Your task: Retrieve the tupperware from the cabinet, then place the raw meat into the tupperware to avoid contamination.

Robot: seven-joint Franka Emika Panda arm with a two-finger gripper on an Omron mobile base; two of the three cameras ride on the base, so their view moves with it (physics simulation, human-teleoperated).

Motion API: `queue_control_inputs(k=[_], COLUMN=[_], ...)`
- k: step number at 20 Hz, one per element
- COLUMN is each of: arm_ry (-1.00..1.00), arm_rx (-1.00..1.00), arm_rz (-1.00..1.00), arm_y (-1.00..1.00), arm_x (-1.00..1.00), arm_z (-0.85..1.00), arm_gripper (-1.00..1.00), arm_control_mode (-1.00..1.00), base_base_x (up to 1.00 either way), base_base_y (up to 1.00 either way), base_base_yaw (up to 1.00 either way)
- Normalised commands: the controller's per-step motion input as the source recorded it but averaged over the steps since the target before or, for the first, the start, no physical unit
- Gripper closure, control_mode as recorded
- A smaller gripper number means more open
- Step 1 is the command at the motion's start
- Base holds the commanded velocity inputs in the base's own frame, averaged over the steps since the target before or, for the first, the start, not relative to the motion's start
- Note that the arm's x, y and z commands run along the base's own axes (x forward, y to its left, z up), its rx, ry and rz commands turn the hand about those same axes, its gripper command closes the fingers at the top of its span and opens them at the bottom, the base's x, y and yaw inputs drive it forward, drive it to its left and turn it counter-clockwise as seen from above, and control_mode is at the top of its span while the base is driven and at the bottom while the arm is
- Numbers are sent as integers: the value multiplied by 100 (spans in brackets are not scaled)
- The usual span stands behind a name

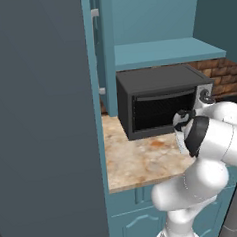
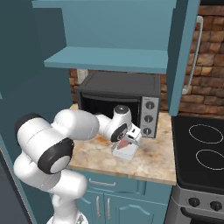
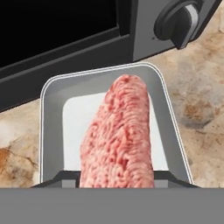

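A: Where is the meat [image 3: 118, 140] sitting right now?

B: It is hanging from the gripper [image 2: 130, 141], right over the tupperware [image 3: 50, 113]. In the hand view the lump is rising from between the fingertips and lying across the white tub's middle.

A: So the jaws are clamping it?

B: Yes, they are closing on the meat, one on each side; the tips themselves are mostly hiding behind it.

A: And the tub?

B: It is resting on the counter [image 2: 153, 162], just in front of the microwave [image 2: 118, 94], below its knobs. Whether the meat is touching the tub's floor, I cannot tell.

A: The cabinet [image 2: 109, 59]?

B: It is standing open above the microwave, its door [image 2: 181, 57] swinging out to the right.
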Motion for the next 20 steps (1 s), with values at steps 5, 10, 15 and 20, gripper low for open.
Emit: queue_control_inputs(k=[5, 10, 15, 20], arm_ry=[0, 2, 4, 1], arm_rx=[0, 0, 0, 0], arm_rz=[0, 0, 0, 0], arm_y=[-6, -11, -13, -8], arm_x=[8, 8, 3, -1], arm_z=[-2, 0, 12, 45], arm_gripper=[-100, -100, -100, -100], arm_control_mode=[-100, -100, -100, -100], base_base_x=[0, 0, 0, 0], base_base_y=[0, 0, 0, 0], base_base_yaw=[0, 0, 0, 0])
